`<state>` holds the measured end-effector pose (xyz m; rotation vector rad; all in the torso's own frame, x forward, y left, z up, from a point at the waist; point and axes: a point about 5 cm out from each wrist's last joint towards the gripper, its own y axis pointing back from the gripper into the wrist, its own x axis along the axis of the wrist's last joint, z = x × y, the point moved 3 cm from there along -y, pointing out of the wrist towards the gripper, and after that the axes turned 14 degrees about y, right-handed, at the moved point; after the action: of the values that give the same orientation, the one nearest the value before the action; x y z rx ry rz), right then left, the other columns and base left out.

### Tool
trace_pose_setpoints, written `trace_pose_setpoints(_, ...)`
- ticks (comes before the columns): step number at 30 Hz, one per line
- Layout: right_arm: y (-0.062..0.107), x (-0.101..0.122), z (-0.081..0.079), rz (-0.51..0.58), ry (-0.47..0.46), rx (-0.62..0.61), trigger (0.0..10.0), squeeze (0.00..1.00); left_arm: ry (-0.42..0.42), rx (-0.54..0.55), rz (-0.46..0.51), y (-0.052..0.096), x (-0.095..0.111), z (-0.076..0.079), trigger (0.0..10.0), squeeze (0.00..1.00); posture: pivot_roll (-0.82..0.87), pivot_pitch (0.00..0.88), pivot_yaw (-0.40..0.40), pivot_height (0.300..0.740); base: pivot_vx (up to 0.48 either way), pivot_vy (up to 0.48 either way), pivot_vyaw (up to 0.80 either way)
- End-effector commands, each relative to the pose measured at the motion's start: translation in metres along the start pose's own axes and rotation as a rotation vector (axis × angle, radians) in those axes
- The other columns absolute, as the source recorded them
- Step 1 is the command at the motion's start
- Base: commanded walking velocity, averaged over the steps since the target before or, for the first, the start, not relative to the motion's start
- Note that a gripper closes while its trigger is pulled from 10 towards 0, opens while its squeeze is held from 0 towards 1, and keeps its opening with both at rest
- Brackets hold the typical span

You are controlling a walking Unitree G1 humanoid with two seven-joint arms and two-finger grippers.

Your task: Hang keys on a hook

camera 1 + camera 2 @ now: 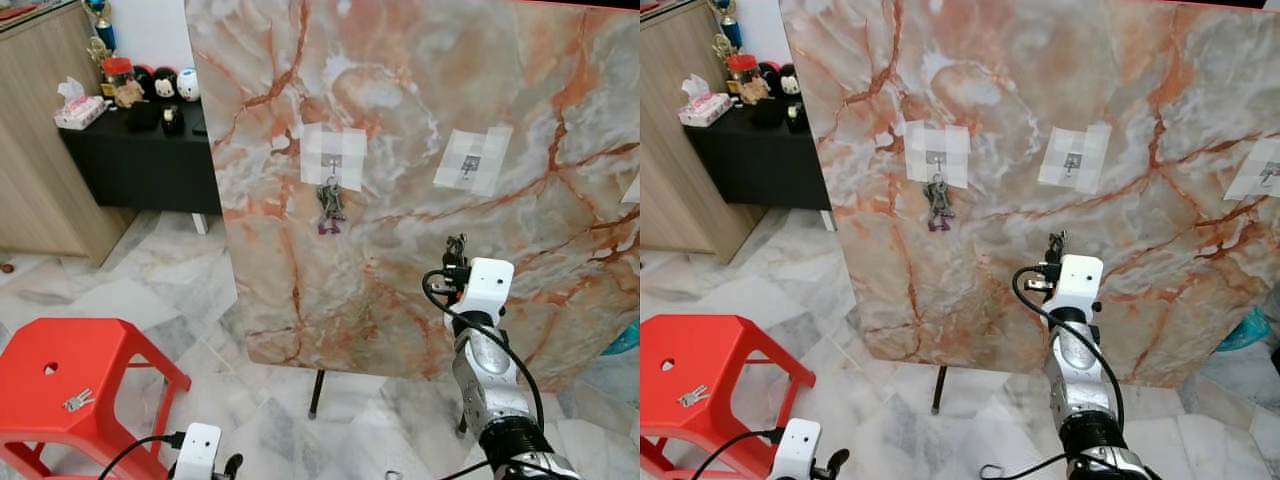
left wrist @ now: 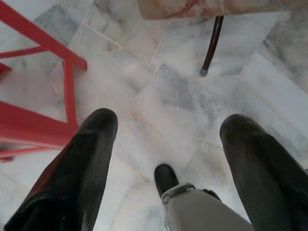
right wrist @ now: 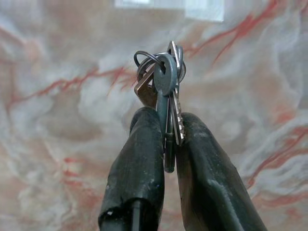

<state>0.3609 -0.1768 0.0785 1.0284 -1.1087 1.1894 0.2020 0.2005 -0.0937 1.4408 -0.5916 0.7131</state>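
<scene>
- my right gripper (image 3: 166,139) is clamped on the keys (image 3: 163,82), ring upward, in front of the marble board (image 1: 420,120).
- step: carrying them to the free hook (image 1: 470,165), up and slightly right.
- next: raise, thread ring over hook.
- left gripper (image 2: 163,139) idle, fingers apart.

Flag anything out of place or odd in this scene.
One thing: a loose set of keys lies on the red stool, not on a hook. Another bunch already hangs on the board, and the right gripper holds a third bunch.
</scene>
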Motion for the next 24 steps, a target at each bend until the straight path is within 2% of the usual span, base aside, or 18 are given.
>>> trace_pose_setpoints(1, -0.0030, 0.0060, 0.0017, 0.019, 0.005, -0.006, 10.0, 0.00, 0.008, -0.002, -0.018, 0.0009, -0.0043, 0.0004, 10.0, 0.00, 0.06, 0.000, -0.065, 0.740, 0.307, 0.000, 0.00)
trace_pose_setpoints(6, -0.0023, 0.0055, 0.0007, 0.018, 0.007, -0.003, 10.0, 0.00, -0.008, -0.003, -0.015, 0.0004, -0.0028, 0.0004, 10.0, 0.00, 0.06, 0.000, -0.063, 0.740, 0.315, 0.000, 0.00)
trace_pose_setpoints(24, 0.0065, -0.0021, 0.0001, 0.008, 0.004, -0.017, 10.0, 0.00, 0.001, -0.017, -0.013, 0.0018, -0.0057, 0.0031, 10.0, 0.00, 0.06, 0.000, -0.060, 0.740, 0.000, 0.000, 0.00)
